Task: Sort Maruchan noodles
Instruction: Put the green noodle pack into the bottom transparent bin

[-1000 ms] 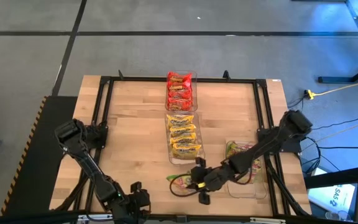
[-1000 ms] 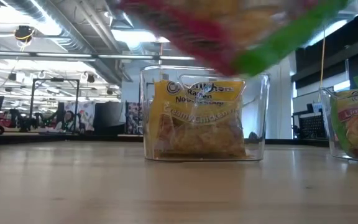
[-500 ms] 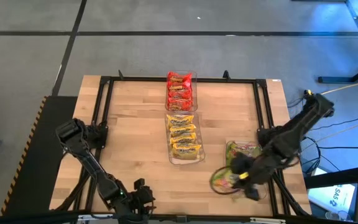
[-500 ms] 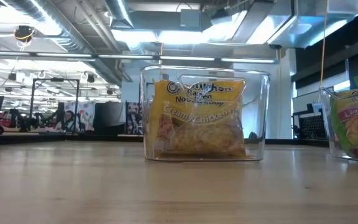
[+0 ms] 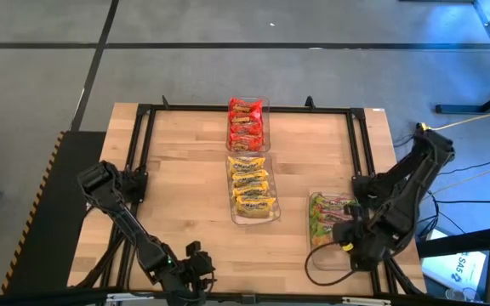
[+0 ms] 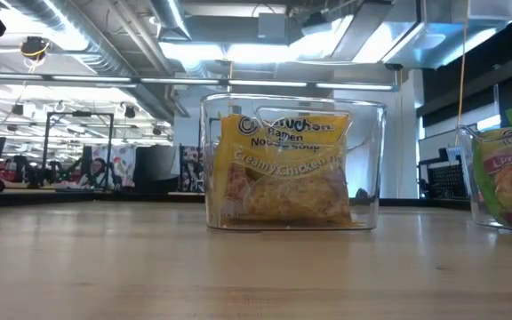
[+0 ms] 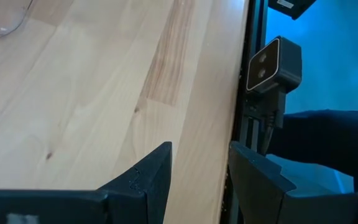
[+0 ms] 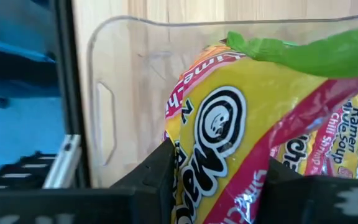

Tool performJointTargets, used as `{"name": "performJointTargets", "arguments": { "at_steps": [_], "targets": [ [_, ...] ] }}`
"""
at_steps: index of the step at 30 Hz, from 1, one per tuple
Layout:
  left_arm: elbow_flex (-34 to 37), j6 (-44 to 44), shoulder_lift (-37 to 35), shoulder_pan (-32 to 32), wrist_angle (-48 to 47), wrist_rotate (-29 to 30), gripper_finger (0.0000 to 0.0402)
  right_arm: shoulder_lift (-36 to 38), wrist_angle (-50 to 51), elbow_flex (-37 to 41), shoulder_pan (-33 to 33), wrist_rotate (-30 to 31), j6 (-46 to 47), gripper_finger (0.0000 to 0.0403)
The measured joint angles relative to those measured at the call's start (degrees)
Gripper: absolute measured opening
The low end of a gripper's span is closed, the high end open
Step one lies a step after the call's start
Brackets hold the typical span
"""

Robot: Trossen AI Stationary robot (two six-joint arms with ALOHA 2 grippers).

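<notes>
Three clear bins stand on the wooden table: one with red Maruchan noodles (image 5: 246, 124) at the far middle, one with yellow packets (image 5: 252, 189) in the middle, and one with green/pink packets (image 5: 327, 212) at the near right. My right gripper (image 5: 348, 241) hangs above that right bin (image 8: 104, 93), shut on a green/pink packet (image 8: 229, 124). My left gripper (image 5: 196, 260) waits open over the near edge, with nothing between its fingers (image 7: 157, 174). My right gripper pinches the green/pink packet between its two fingers, which sit on its two flat faces (image 8: 188, 168). The fingers come from above, pointing steeply down. The packet is lifted clear over the bin, its green end seam (image 8: 303, 53) away from the fingers.
A black frame rail (image 5: 360, 153) runs along the table's right side beside the right bin. Another green/pink packet (image 8: 347, 155) lies in that bin. The low view shows the yellow bin (image 6: 292, 164) and the right bin (image 6: 505, 178). Bare wood lies left of the bins.
My right gripper has carried the green/pink packet from the near middle of the table toward the right edge, rising and tipping to point steeply down, and now hangs over the right bin. The packet stays in its hold, clear of the table.
</notes>
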State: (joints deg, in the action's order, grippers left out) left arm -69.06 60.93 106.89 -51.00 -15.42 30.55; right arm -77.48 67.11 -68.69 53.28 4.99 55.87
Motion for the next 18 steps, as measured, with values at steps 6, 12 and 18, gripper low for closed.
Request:
{"name": "performJointTargets", "arguments": {
  "at_steps": [6, 12, 18],
  "targets": [
    [-0.01, 0.02, 0.02, 0.00, 0.02, 0.04, 0.0153, -5.86, -0.42, 0.53, 0.00, 0.23, -4.39, 0.0098],
    [0.00, 0.02, 0.02, 0.00, 0.04, 0.31, 0.0153, -10.16, -6.10, 4.65, -0.01, -0.84, -5.61, 0.0102],
    [-0.02, 0.04, 0.02, 0.00, 0.05, 0.31, 0.0153, -12.91, -8.57, 5.57, -0.02, -1.62, -6.24, 0.0139]
  ]
}}
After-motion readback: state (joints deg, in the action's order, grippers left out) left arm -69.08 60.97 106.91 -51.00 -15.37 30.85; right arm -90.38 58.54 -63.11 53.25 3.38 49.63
